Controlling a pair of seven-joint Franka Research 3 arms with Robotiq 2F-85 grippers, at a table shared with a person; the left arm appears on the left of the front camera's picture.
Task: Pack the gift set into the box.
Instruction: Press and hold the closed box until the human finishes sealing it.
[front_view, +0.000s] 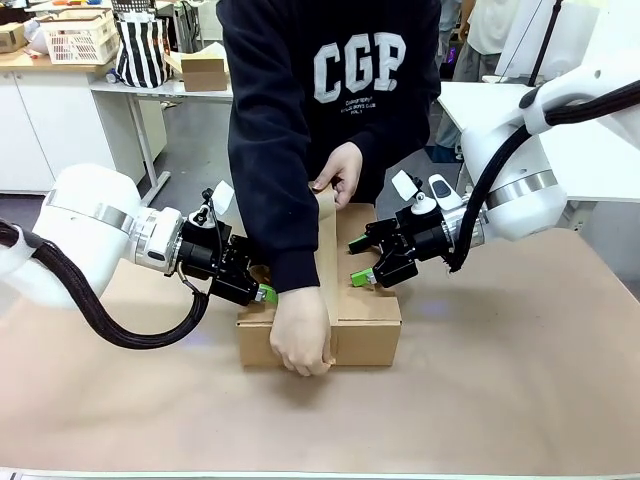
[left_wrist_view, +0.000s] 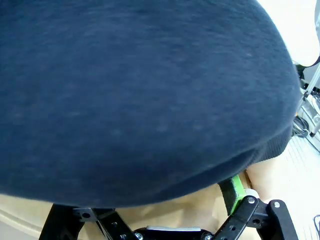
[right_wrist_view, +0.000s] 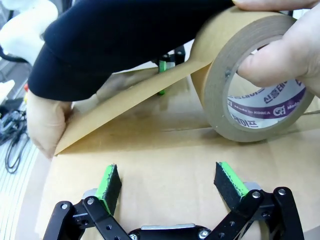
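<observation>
Brown corrugated cardboard box (front_view: 365, 325) sits closed mid-table on the brown paper-covered table (front_view: 500, 400), flaps down; contents not visible. Person in a dark navy sweatshirt leans over it from the far side: one hand (front_view: 300, 335) presses the free end of a brown paper tape strip (front_view: 326, 260) against the box's near front edge, the other hand (front_view: 340, 175) holds the brown paper tape roll (right_wrist_view: 250, 75) up above the far edge, thumb through the core, strip running taut between the two along the top seam. Left gripper (front_view: 262, 292) comes in low from picture left, arm roughly horizontal, fingers pointed at the box's left side, green pad just beside the upper left corner and tucked under the person's forearm. In the left wrist view the sleeve (left_wrist_view: 150, 100) blocks almost everything; one green pad (left_wrist_view: 233, 192) shows, so can't tell how wide those fingers stand or whether they touch the box. Right gripper (front_view: 362, 264) reaches in from picture right, angled down, over the right half of the box top. In the right wrist view its fingers (right_wrist_view: 108, 182) are spread wide, nothing between them, hovering just above the cardboard, near the roll but not touching it.
</observation>
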